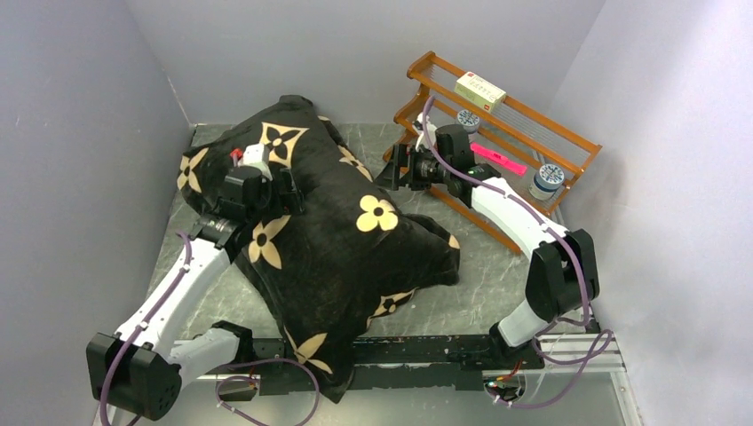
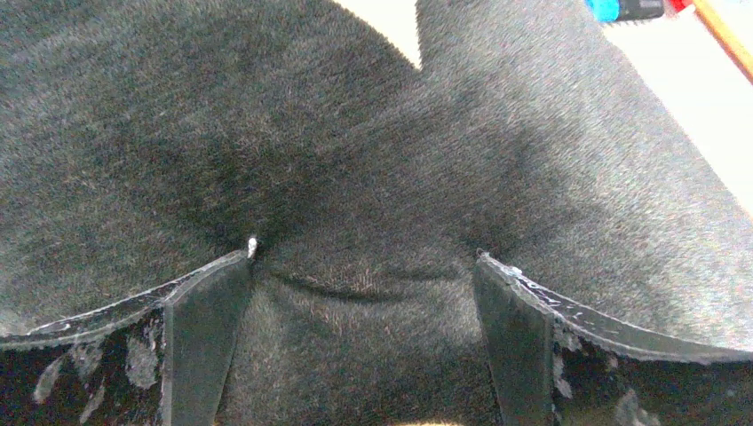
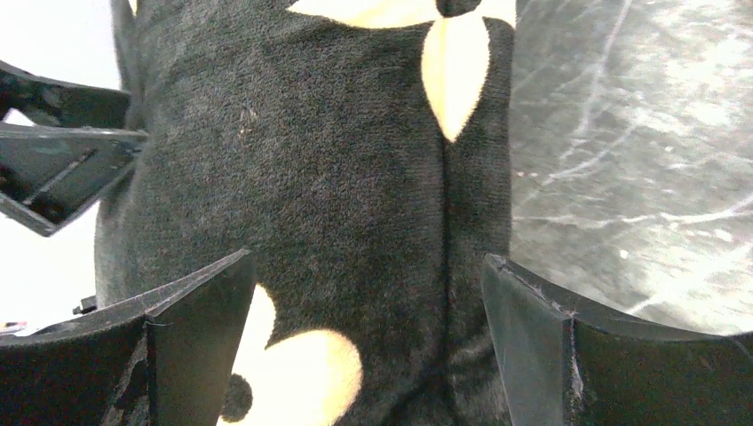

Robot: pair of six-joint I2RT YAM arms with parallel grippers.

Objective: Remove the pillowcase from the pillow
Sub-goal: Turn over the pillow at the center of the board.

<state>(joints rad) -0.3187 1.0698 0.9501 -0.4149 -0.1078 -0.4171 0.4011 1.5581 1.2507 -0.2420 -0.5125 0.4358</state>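
Left gripper [image 2: 364, 266], jaws wide and empty, pressed into the pillowcase [image 1: 355, 253], apparently pinning it; right gripper [image 3: 368, 266], equally wide and empty, was poised at its seamed edge, seemingly to grasp

You cannot see the pillow in any view: the pillowcase [image 1: 337, 257] covers it whole. The left gripper [image 2: 367, 255] shows its fingertips best in its wrist view; from above, they are dark against the dark pillowcase. At that wrist view's upper right edge, a blue and red thing [image 2: 626, 9] is cut off and blurred. The print on the box [image 1: 480, 90] on the rack [image 1: 411, 105], upper right, is too small to read.
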